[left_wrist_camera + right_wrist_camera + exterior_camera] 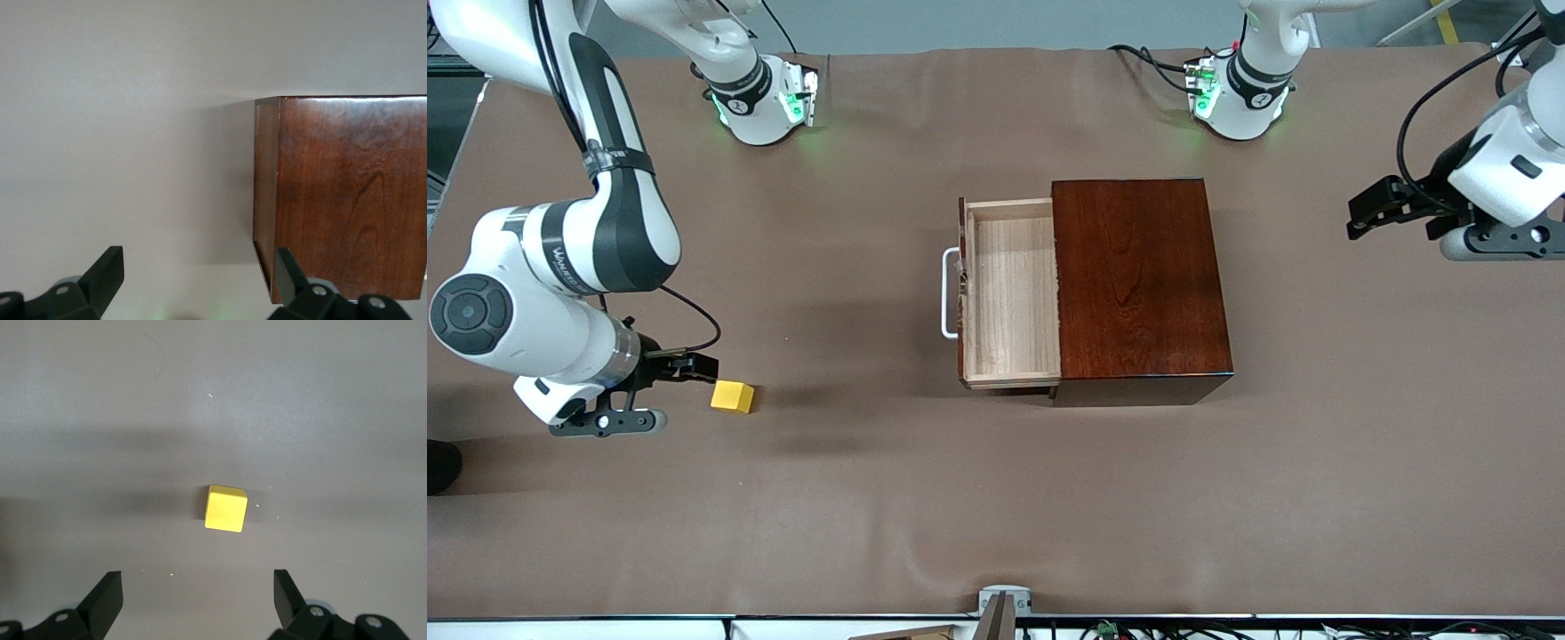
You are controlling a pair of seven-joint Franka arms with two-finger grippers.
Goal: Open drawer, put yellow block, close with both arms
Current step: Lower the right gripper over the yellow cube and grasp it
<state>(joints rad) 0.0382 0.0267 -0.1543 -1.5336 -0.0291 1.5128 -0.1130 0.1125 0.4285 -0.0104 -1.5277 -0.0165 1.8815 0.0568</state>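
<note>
I have the right claw point(680, 366) low in the lower left of the front view, fingers spread wide and gripping nothing. The yellow block point(733, 396) sits on the worktop point(871, 498) just beside that claw, on the side toward the drawer, not touching it. In the right wrist view the yellow block point(226, 509) lies near the centre of the frame, ahead of the two fingertips point(107, 590) and in line with the gap between them, with bare worktop separating block and claw.

The drawer point(1009, 293) is pulled out of the dark wooden box point(1138, 280) at the middle of the front view, its pale interior holding nothing and its white handle point(949, 293) facing the right arm's end of the worktop.

My left claw point(1374, 206) hangs at the right edge of the front view, well apart from the box, fingers released. In the left wrist view the box point(340, 200) fills the right half of the frame.
</note>
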